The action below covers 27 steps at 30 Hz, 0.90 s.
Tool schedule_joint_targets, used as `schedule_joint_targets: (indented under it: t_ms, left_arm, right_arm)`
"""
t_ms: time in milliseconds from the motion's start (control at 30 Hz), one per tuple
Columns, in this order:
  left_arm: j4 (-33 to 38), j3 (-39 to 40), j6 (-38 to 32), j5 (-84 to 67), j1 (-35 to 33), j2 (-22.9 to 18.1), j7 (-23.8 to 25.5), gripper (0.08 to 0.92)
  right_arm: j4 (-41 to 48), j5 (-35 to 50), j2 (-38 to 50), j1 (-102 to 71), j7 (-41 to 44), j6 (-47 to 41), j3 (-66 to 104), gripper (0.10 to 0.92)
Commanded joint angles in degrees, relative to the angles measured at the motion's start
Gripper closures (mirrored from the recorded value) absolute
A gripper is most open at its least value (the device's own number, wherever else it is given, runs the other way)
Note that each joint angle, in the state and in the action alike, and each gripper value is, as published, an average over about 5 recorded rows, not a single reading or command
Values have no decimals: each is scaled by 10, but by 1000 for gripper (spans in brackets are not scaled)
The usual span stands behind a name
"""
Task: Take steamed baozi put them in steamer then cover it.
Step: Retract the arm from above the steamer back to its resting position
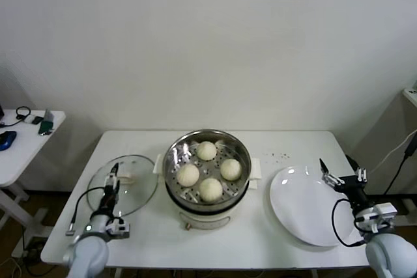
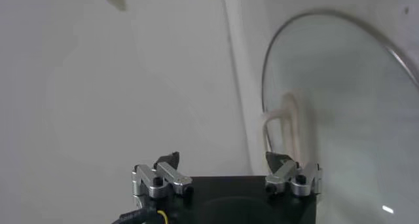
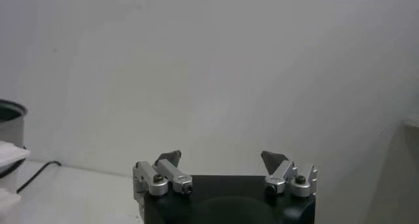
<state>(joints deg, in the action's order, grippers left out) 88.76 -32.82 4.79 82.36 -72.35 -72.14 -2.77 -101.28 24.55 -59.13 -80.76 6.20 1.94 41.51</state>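
We look down on a white worktop (image 1: 150, 239) where the steamer (image 1: 207, 168), a shiny steel basket on a white pot base, stands at the centre with all four steamed baozi (image 1: 207, 151) already lying inside it on the perforated bottom, one far, one left, one right and one near. The cover (image 1: 133, 190), a clear glass lid with a cream bar handle, lies flat on the worktop just to the left of the steamer, not yet on it. Our left gripper (image 1: 115, 177) hangs over the near left part of that cover with its jaws spread wide and nothing between them; in the left wrist view the left gripper (image 2: 226, 163) shows its two fingertips well apart, the glass rim and handle lying beyond them untouched. On the right, a flat white plate (image 1: 306, 209) rests bare near the worktop's right edge. Our right gripper (image 1: 339, 174) sits at the plate's far right rim, its jaws likewise wide apart and empty, as the right wrist view of the right gripper (image 3: 222, 160) confirms.
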Motion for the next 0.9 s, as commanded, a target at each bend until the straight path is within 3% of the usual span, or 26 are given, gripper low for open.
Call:
schedule_joint_targets:
  t_ms: [33, 667, 767, 900]
  left_arm:
    - [-112, 3, -20, 23, 78, -5, -5, 177]
    - [-155, 7, -24, -25, 124, -8, -27, 177]
    - [-154, 8, -27, -32, 122, -9, -27, 211]
    - [-156, 8, -29, -36, 119, -10, -29, 316]
  right_arm:
    - [-3, -23, -19, -26, 4, 4, 23, 203]
    - [5, -63, -45, -25, 13, 21, 22, 203]
    - [5, -65, -48, -22, 14, 21, 21, 203]
    - [7, -70, -53, -18, 14, 21, 20, 203]
